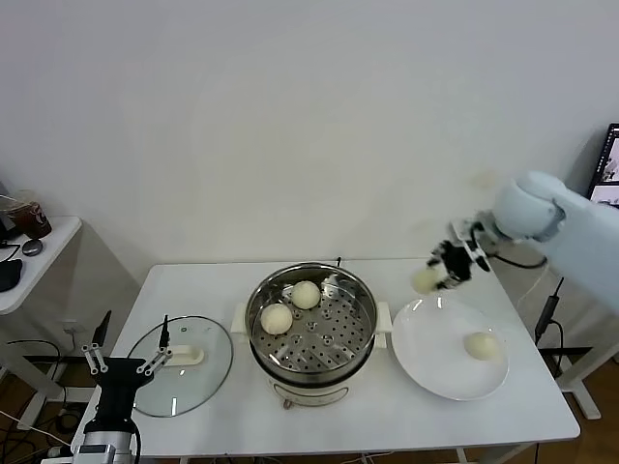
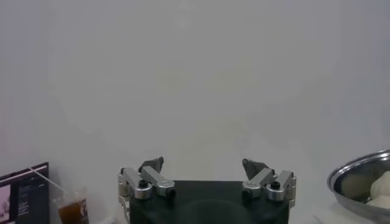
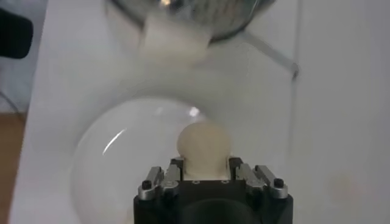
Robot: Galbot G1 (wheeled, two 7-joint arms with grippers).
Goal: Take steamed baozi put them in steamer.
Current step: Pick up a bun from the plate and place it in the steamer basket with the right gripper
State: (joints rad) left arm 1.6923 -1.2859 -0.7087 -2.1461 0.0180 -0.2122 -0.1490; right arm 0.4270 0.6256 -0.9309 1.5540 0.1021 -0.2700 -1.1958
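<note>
White bun [image 1: 424, 280] sits clamped in the right hand [image 1: 437, 275], up above the plate [image 1: 426, 360]. The steamer [image 1: 363, 290], with two buns inside, lies to its left. One bun [image 1: 482, 345] waits on the plate. Left hand [image 1: 126, 362] hangs wide apart by the lid [image 1: 208, 372].

I see the steamer [image 1: 310, 329] upright at the table's centre: a round shiny steel pot with a perforated tray, white side handles and a white base, lid off. Two smooth cream-white baozi sit on its tray at the far-left side, one [image 1: 277, 318] nearer me and one [image 1: 306, 295] just behind it, close together. A third baozi [image 1: 482, 345] lies right of the steamer, and the fourth baozi [image 1: 426, 280] is up in the air between them, clamped in the right gripper [image 1: 442, 274].
</note>
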